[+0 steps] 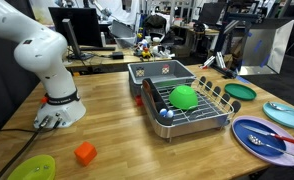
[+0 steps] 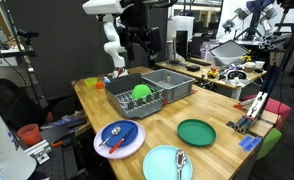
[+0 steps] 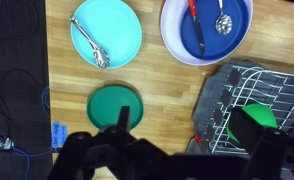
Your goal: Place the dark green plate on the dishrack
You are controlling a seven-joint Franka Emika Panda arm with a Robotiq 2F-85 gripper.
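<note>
The dark green plate (image 3: 117, 105) lies flat on the wooden desk (image 3: 167, 85). It is beside the dishrack (image 3: 252, 100) without touching it. In the wrist view the rack is to the plate's right and holds a bright green bowl (image 3: 255, 117). Further up in that view are a light teal plate (image 3: 105, 32) carrying a spoon and a blue plate (image 3: 207, 28) with utensils. The jaws hang high above the desk, spread wide, with nothing between them. In an exterior view a grey tub (image 1: 159, 71) stands behind the rack.
</note>
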